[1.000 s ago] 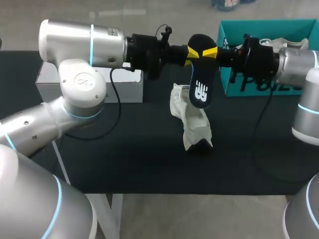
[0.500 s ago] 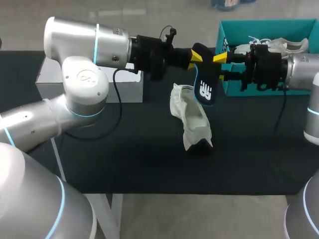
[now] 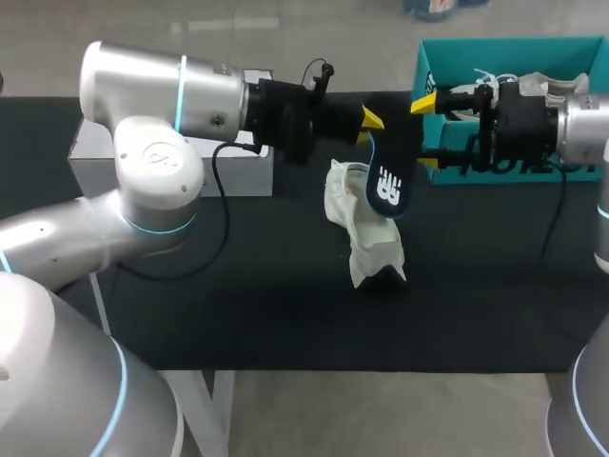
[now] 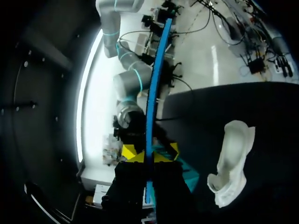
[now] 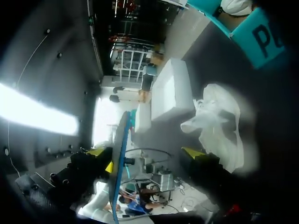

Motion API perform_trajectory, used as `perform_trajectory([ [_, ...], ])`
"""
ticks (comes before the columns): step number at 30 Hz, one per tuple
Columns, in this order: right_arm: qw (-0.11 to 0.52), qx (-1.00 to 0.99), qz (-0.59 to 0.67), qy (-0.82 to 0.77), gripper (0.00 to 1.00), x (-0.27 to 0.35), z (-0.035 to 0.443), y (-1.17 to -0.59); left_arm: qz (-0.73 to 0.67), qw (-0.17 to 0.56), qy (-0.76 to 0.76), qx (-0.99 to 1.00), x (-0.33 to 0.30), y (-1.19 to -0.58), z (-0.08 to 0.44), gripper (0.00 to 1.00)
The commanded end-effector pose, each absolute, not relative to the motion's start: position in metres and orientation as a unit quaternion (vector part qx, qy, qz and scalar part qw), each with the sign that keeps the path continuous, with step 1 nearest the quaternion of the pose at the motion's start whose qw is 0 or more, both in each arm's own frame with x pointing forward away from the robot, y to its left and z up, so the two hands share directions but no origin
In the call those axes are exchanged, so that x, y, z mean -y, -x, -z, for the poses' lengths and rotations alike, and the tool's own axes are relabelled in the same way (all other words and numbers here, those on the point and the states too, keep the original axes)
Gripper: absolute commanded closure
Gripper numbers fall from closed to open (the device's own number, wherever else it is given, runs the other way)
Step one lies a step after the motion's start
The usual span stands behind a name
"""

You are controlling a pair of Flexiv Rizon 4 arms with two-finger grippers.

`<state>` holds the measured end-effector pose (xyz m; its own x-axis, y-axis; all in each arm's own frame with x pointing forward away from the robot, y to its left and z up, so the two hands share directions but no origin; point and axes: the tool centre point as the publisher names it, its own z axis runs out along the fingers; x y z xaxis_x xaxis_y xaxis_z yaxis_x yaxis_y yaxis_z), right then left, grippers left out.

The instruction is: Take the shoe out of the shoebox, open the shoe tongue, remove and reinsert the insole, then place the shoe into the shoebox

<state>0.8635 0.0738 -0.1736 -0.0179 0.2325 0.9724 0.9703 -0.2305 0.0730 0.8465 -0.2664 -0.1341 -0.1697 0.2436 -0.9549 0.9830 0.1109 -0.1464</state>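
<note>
Shoe (image 3: 366,228): white, lying on the black worktop (image 3: 238,305) outside the shoebox (image 3: 447,57), near the middle, between the two arms. Seen also from the left wrist (image 4: 233,163) and the right wrist (image 5: 215,126), ahead of each gripper.

Insole (image 3: 388,181): dark, with a white mark on the face and a blue edge. It is held off the worktop by its upper end, and its lower end hangs over the shoe's opening; contact with the shoe cannot be told.

Left gripper (image 3: 366,119): clamped on the insole's upper end. In its own wrist view the insole (image 4: 150,107) runs edge-on between the two yellow tips (image 4: 149,151), one tip against each face.

Right gripper (image 3: 426,131): fingers spread wide, holding nothing, just beside the insole on the shoebox side. In its own wrist view (image 5: 147,154) the insole's blue edge (image 5: 119,163) stands close by one finger, well clear of the other.

Shoebox: teal, open-topped, at the far right corner of the worktop, with some white contents (image 3: 533,86) of uncertain kind.

White box (image 3: 228,171): on the worktop at the far left, under the left arm.
</note>
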Motion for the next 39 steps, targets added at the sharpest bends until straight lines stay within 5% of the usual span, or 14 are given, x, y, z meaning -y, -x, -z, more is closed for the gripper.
perform_trajectory([
  [1, 0.355, 0.536, 0.489, 0.59, 0.0, -0.03, 0.19, -0.856, 0.45, 0.409, -0.483, -0.63, 0.259, -0.835, 0.134, 1.0],
  [17, 0.28, 0.612, 0.444, 0.592, 0.0, 0.083, 0.2, -0.855, 0.466, 0.391, -0.453, -0.652, 0.245, -0.81, 0.142, 1.0],
  [25, 0.281, 0.649, 0.421, 0.568, 0.0, 0.093, 0.201, -0.867, 0.466, 0.391, -0.453, -0.652, 0.245, -0.81, 0.142, 1.0],
  [39, 0.178, 0.603, 0.379, 0.679, 0.0, 0.105, 0.198, -0.885, 0.466, 0.391, -0.453, -0.652, 0.245, -0.81, 0.142, 1.0],
])
